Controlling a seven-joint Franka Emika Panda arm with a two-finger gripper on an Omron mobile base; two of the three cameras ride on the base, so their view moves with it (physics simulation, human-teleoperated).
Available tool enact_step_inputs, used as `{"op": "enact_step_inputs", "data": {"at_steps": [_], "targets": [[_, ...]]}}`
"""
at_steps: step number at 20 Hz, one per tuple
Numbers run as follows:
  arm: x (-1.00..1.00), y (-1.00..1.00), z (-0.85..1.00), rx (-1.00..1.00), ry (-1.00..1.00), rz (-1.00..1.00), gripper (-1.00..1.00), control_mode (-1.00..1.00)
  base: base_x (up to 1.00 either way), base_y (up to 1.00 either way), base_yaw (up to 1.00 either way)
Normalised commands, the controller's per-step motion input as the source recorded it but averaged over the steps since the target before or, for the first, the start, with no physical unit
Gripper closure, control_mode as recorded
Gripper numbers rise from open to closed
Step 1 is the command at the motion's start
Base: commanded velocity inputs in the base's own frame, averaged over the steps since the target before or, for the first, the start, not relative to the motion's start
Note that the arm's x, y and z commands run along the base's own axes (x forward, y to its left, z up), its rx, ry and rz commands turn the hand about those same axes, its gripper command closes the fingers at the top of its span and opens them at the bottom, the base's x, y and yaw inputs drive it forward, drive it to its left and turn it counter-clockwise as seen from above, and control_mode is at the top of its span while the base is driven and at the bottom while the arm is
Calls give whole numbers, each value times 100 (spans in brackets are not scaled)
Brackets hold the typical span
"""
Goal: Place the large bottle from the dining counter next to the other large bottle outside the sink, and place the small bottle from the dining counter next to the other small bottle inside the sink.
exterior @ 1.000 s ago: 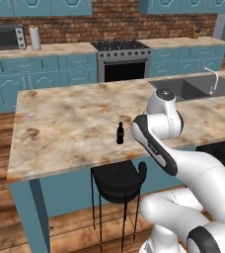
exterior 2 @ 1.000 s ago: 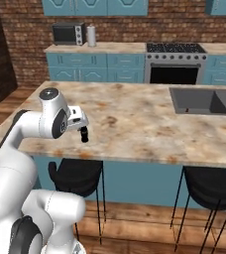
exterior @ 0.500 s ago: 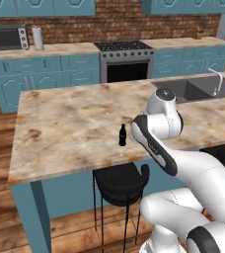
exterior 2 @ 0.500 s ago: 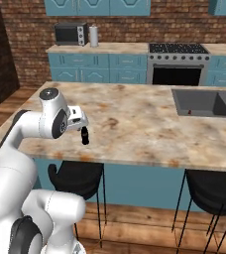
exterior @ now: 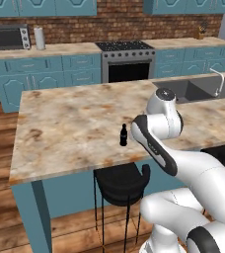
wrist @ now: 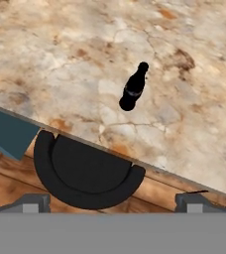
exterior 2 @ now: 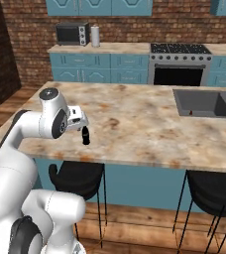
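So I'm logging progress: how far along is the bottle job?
Nothing looks finished. The small bottle stands upright on the dining counter near its front edge, above a black stool. The open pincer hovers above it, holding nothing. Left: grasp it and set it in the sink beside the reddish-brown small bottle. The large bottle's status can't be judged.

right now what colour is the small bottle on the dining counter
Black with a greyish label band, clearest in the hand view: small bottle.
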Motion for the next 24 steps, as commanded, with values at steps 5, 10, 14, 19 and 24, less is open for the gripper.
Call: {"op": "enact_step_inputs", "data": {"at_steps": [5,10,14,19,24], "targets": [[20,0,0,2,0,1,-100,-100,0,0,0],[7,0,-2,4,0,1,-100,-100,0,0,0],[5,1,-11,1,0,0,-100,-100,0,0,0],[0,6,-8,0,0,-1,-100,-100,0,0,0],[0,2,-14,0,-3,-7,-100,-100,0,0,0]]}}
